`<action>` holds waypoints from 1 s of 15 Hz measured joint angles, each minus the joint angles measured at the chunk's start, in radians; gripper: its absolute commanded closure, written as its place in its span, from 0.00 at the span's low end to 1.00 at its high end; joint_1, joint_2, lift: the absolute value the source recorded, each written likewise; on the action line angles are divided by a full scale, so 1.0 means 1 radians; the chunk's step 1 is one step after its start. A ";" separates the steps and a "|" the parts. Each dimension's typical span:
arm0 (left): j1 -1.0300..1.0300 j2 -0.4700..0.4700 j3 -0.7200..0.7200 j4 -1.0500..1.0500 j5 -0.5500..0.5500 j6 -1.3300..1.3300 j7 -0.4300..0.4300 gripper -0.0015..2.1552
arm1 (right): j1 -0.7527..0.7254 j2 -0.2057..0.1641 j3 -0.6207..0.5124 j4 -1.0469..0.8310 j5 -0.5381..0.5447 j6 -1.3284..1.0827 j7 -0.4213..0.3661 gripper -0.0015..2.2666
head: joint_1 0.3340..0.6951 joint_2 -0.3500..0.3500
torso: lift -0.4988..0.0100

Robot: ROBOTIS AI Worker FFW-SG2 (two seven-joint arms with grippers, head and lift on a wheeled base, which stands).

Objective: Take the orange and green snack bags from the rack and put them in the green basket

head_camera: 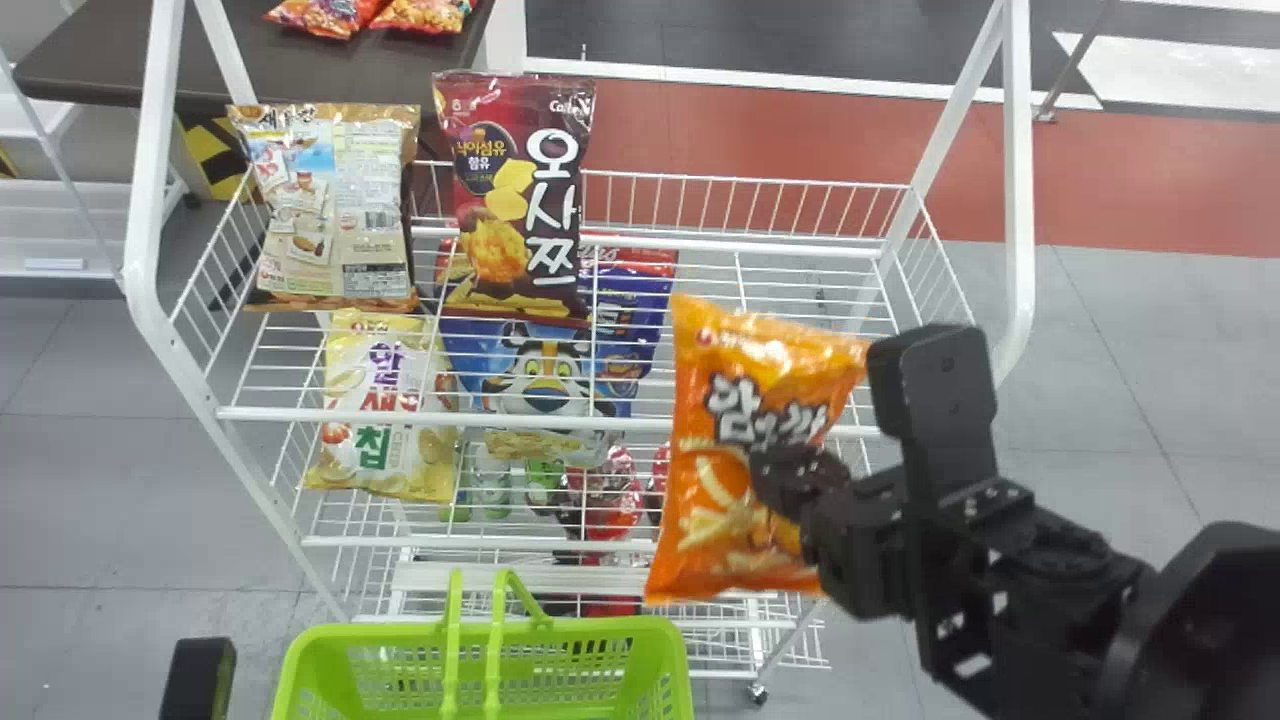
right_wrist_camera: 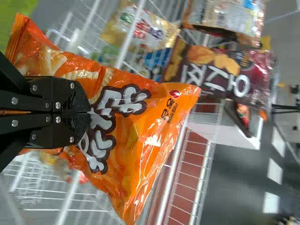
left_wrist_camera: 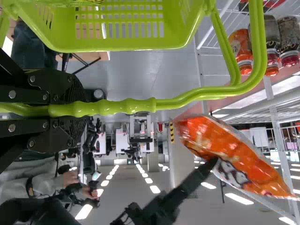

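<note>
One handle (left_wrist_camera: 126, 106) of the basket (head_camera: 665, 640) is clasped in the left gripper (head_camera: 197, 680). Towards the right, the right gripper (head_camera: 790, 480) pinches the orange bag (head_camera: 700, 560) in front of the rack (head_camera: 1018, 180), which holds tan (head_camera: 340, 200), maroon (head_camera: 540, 180), yellow (head_camera: 380, 410) and blue bags (head_camera: 545, 355). Behind, reddish bags (head_camera: 420, 15) lie on a table (head_camera: 110, 60).

Right fingers (head_camera: 790, 475) pinched shut; left arm (head_camera: 198, 680) farther back

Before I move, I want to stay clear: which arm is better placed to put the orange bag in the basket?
Right, I'd judge: the right gripper holds the orange bag, near the green basket in the head view, while the left gripper grips the basket handle.
</note>
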 measured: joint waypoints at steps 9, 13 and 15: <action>-0.003 -0.003 -0.006 0.004 -0.005 -0.009 0.001 1.00 | 0.091 0.003 0.124 0.045 -0.013 0.155 0.029 0.82 | 1.00 0.49 | 0.98; -0.009 -0.004 -0.015 0.006 -0.011 -0.009 0.001 1.00 | 0.087 0.016 0.178 0.109 -0.008 0.208 0.034 0.82 | 1.00 0.52 | 0.98; -0.010 -0.004 -0.019 0.005 -0.013 -0.007 0.000 1.00 | 0.073 0.029 0.212 0.140 -0.017 0.228 0.050 0.82 | 1.00 0.57 | 0.98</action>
